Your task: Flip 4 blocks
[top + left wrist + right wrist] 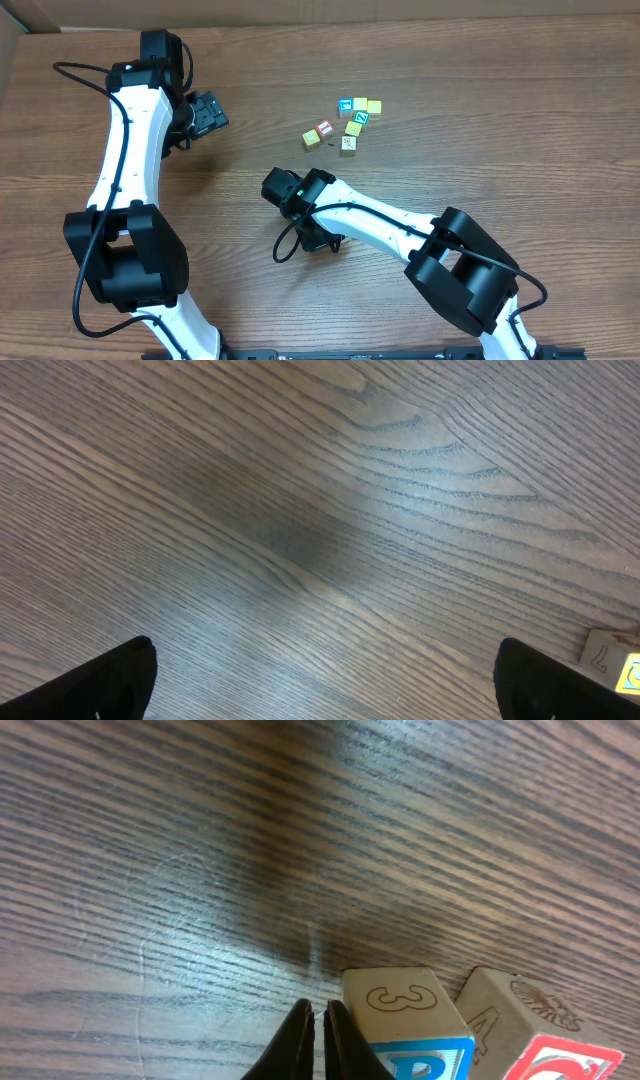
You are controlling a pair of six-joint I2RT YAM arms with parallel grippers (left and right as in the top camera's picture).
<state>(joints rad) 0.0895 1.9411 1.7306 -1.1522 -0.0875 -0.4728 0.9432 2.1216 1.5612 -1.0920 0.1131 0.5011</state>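
The blocks lie in a loose cluster at the table's middle back: a blue-bordered one (pixel 345 104), a red-bordered one (pixel 324 128), a yellow one (pixel 311 137) and a cream one (pixel 347 146). My left gripper (pixel 208 114) (pixel 330 695) hangs left of them, wide open and empty. In the right wrist view my right gripper (pixel 318 1012) is shut on nothing, just left of a block (pixel 405 1005) with a cream "3" face up and a blue-bordered side. A block (pixel 515 1010) with an "A" face and a red-bordered side sits beside it. From overhead, the right arm (pixel 300 192) hides its fingers.
A cube with a green Z (pixel 358 118) and more yellow cubes (pixel 367 105) sit in the same cluster. The left wrist view catches a cream cube (pixel 605 654) at its lower right edge. The wooden table (pixel 500 120) fills the view.
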